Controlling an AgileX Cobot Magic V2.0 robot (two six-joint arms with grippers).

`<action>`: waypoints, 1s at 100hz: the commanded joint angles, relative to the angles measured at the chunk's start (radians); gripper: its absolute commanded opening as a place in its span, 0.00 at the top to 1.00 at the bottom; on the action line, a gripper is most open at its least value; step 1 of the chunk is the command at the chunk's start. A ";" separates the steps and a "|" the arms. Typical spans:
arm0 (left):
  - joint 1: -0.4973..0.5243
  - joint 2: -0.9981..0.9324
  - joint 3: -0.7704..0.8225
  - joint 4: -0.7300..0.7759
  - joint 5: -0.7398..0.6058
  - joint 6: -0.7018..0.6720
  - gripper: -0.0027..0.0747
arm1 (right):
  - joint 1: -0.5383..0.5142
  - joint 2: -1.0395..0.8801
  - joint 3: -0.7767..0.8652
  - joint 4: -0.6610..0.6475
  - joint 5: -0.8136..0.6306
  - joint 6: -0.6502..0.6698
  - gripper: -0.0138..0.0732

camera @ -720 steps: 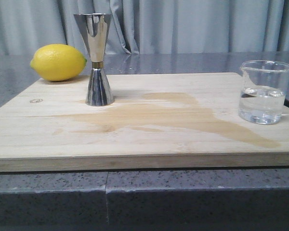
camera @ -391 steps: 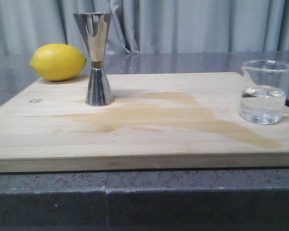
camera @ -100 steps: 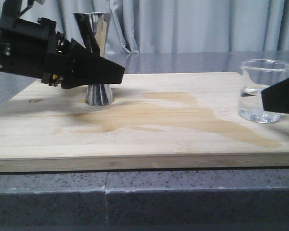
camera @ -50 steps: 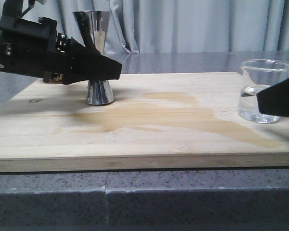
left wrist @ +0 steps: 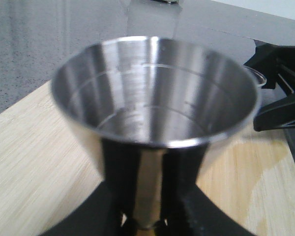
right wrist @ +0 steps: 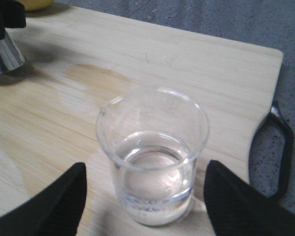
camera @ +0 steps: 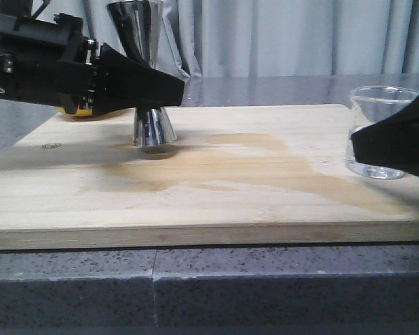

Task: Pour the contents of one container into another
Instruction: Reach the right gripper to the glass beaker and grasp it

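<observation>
The steel jigger point(camera: 141, 28) is held at its narrow waist by my left gripper point(camera: 153, 94), which is shut on it. Its base point(camera: 153, 129) looks raised a little above the wooden board point(camera: 216, 209). In the left wrist view the jigger's open cup point(left wrist: 155, 93) fills the picture, with a black finger point(left wrist: 120, 182) on each side of the stem. The clear glass beaker point(right wrist: 155, 152), part full of clear liquid, stands at the board's right end point(camera: 384, 105). My right gripper point(right wrist: 152, 209) is open, one finger on each side of the beaker, not touching it.
A yellow lemon point(camera: 84, 110) lies behind the left gripper, mostly hidden. A darker wet stain point(camera: 265, 171) runs across the board. The board's black handle point(right wrist: 281, 147) sticks out past its right end. A grey curtain hangs behind the grey counter.
My left gripper has shut on the jigger and carried it slightly up and to the right. My right gripper has slid further left, around the beaker.
</observation>
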 commanded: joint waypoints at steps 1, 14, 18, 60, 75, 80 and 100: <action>-0.008 -0.051 -0.023 -0.072 0.098 -0.009 0.99 | 0.002 0.035 -0.029 -0.018 -0.141 -0.008 0.34; -0.008 -0.053 -0.023 -0.072 0.123 -0.009 0.99 | 0.002 0.100 -0.029 -0.028 -0.235 -0.008 0.34; -0.008 -0.053 -0.023 -0.072 0.125 -0.009 0.99 | 0.002 0.116 -0.029 -0.036 -0.257 -0.008 0.34; -0.008 -0.064 -0.023 -0.069 0.126 -0.009 0.99 | 0.002 0.187 -0.029 -0.045 -0.340 -0.008 0.39; -0.008 -0.064 -0.023 -0.066 0.126 -0.009 0.99 | 0.002 0.187 -0.029 -0.045 -0.339 -0.008 0.50; -0.008 -0.064 -0.023 -0.064 0.126 -0.009 0.99 | 0.002 0.187 -0.029 -0.045 -0.339 -0.008 0.53; -0.008 -0.064 -0.023 -0.044 0.126 -0.009 0.99 | 0.002 0.187 -0.029 -0.045 -0.340 -0.008 0.60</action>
